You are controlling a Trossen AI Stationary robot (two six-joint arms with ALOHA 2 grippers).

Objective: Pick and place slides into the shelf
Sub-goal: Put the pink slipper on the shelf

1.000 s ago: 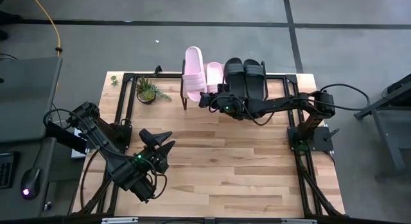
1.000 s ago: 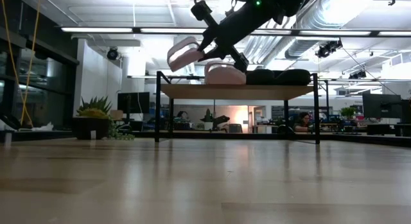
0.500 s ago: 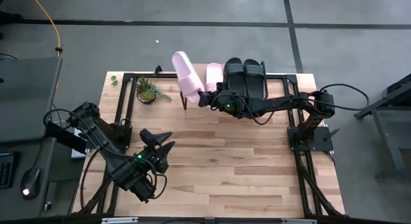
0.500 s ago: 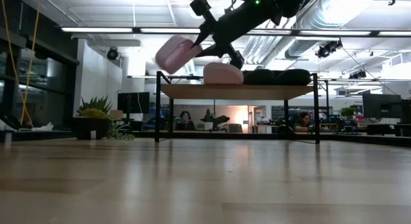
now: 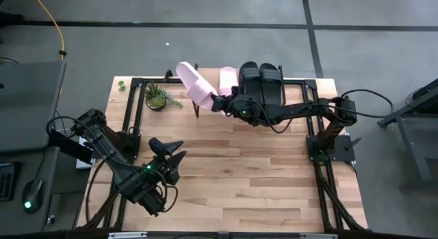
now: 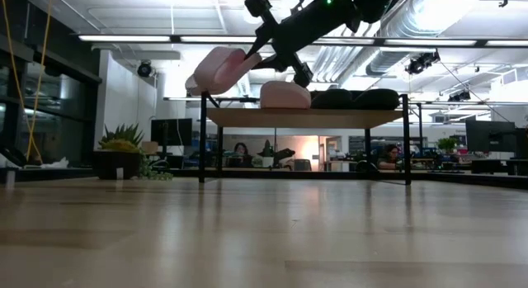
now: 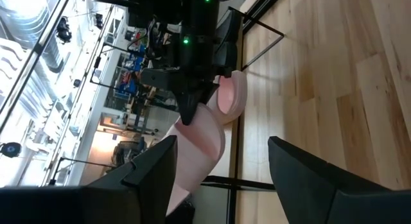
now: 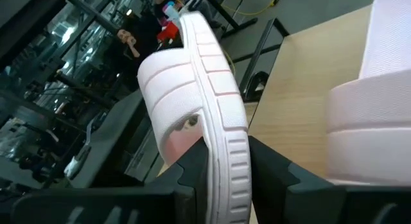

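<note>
My right gripper (image 5: 219,102) is shut on a pale pink slide (image 5: 194,83), held in the air over the left end of the shelf (image 6: 305,116). In the low view this slide (image 6: 216,67) slants, its free end lowest and out past the shelf's left legs. A second pink slide (image 5: 228,80) and two black slides (image 5: 260,80) lie flat on the shelf's plank top. My left gripper (image 5: 179,150) hangs open over the table's near left part, with nothing between its fingers. My right gripper pinches one end of the pink slide's sole (image 8: 221,144) between its two fingers (image 8: 192,169), one on each face of the sole. The fingers come from the table's right, nearly level. The slide is lifted clear of the shelf, its heel end (image 8: 168,83) pointing away toward the far left.
A small potted plant (image 5: 159,96) stands at the table's far left, next to the shelf's left legs. Black frame rails (image 5: 130,109) run along the table's edges. Bare wooden tabletop (image 5: 239,170) lies between the two arms.
The pink slide has swung in my right gripper: its free end has gone from pointing at the far edge to pointing far left, and has sunk lower past the shelf's left end. The gripped end has stayed where it was.
</note>
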